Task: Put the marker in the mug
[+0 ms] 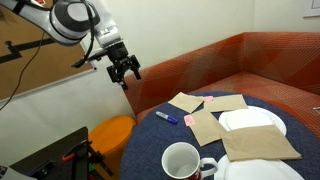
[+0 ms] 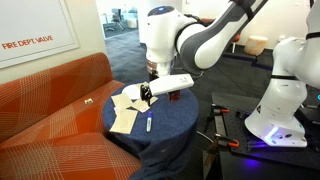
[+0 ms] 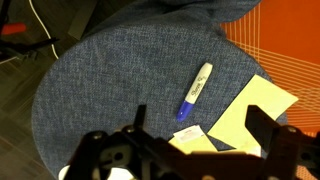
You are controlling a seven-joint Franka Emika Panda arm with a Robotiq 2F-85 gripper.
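I seem to be working in an office-style lab lounge: orange sofa (image 2: 50,100), FIRE DEPT VALVE sign (image 2: 30,42), my own white arm (image 2: 288,75).

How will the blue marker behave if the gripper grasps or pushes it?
The marker looks thin, rigid and probably light. Its round body, lying flat, may roll if nudged sideways, though the fabric surface likely slows it.

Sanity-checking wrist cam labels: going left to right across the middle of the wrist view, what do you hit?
Dark floor → bare blue table → marker → tan paper sheet → orange sofa.
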